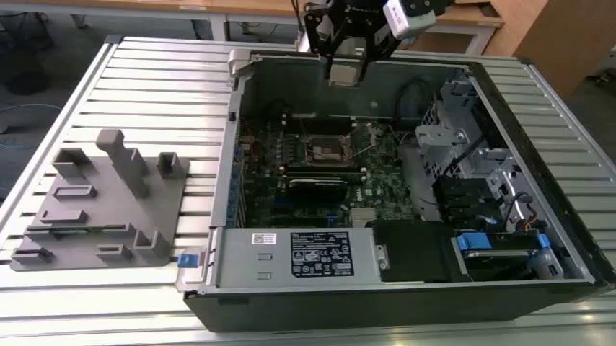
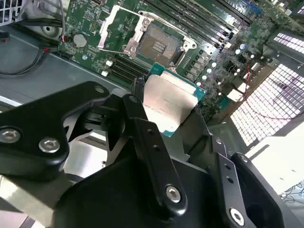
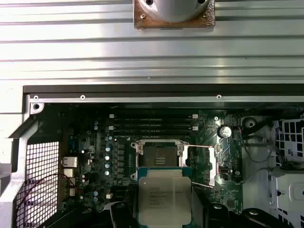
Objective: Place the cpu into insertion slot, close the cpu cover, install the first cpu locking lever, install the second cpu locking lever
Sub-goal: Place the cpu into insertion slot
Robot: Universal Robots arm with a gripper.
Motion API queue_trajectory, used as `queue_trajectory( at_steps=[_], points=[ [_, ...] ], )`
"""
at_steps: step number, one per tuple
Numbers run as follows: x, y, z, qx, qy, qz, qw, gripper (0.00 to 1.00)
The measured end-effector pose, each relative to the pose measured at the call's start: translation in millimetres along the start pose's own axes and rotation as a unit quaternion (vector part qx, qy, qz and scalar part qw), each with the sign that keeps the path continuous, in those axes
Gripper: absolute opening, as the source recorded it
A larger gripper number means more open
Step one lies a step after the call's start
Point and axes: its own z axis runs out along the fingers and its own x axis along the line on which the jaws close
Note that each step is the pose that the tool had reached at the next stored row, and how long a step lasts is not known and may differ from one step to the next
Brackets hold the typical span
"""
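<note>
In the exterior view, one grey moulded fixture (image 1: 101, 205) with several upright posts and pockets lies toward the exterior view's left on the ribbed metal counter (image 1: 164, 79). Beside it, toward the exterior view's right, one open computer case (image 1: 385, 306) lies on its side. A small white label (image 1: 313, 254) and a larger black one on its power supply carry rows of small print and symbols that are too small to make out. One small blue tab (image 1: 189, 258) sticks out at the case's near corner.

Inside the case, on the green board, sits the one insertion slot (image 1: 325, 148), a silver-framed square with a dark centre and nothing seated in it. One black graphics card (image 1: 318, 189) lies just nearer the camera. The one pincer (image 1: 347, 76) hangs over the far wall of the case, well above the board.

In both wrist views the pincer (image 3: 165, 211) (image 2: 168, 107) pinches the single cpu (image 3: 164, 194) (image 2: 166, 102) by two opposite edges, silver top showing. It is held in the air, apart from the insertion slot (image 3: 158, 154) (image 2: 159, 45). Faint lines of print on its top are not legible. The one cpu cover (image 3: 212, 166) (image 2: 107, 28) stands swung open beside the slot. One round coin cell (image 3: 225, 131) (image 2: 80, 40) sits on the board near the cover.
</note>
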Motion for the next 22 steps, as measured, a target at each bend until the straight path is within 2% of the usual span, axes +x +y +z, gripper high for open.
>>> queue_trajectory(
  at_steps=[6, 15, 22],
  points=[
    [0.0, -0.1, 0.9, -0.0001, -0.0001, 0.000, 1.0000, 0.54],
    [-0.2, -0.6, 7.5, 0.0000, 0.0000, 0.000, 1.0000, 0.54],
    [-0.2, -0.7, 7.9, 0.0000, 0.0000, 0.000, 1.0000, 0.54]
  ],
)
